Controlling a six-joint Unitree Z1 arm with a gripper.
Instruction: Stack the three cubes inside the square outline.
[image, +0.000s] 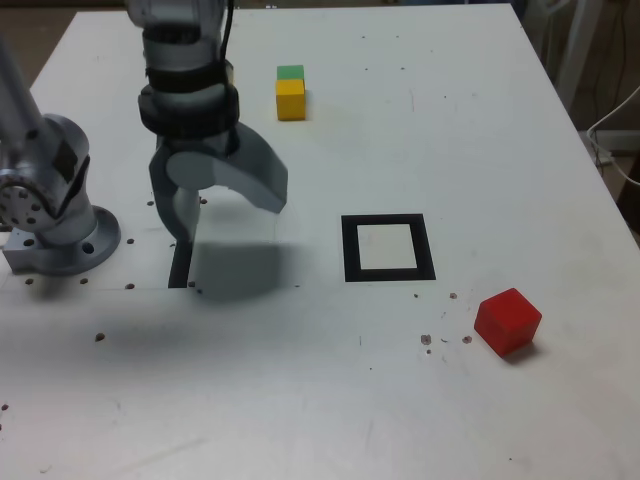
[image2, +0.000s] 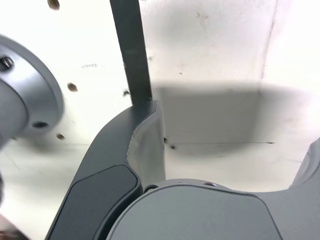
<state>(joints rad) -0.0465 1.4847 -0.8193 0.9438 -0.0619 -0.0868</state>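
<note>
We see a Unitree arm's gripper (image: 232, 225) poised above a pale, scuffed tabletop, its curved fingers spread apart with nothing between them. The black square outline (image: 428, 248) lies near the middle of the exterior view, its centre bare. The red cube (image: 508, 321) sits near the table's right edge in that view, turned cornerwise to the camera; the yellow cube (image: 291, 101) and the green cube (image: 290, 73) stand close together toward the far side. That closeness, we judge, invites trouble: a finger lowered carelessly between the pair could shove one away. A skewed grip on the red cube could twist it, and an off-centre release could topple the stack. We note smooth, flat-faced cubes, rounded grey finger shells and a matte black strip (image: 181, 262) beside dark holes in the surface.
</note>
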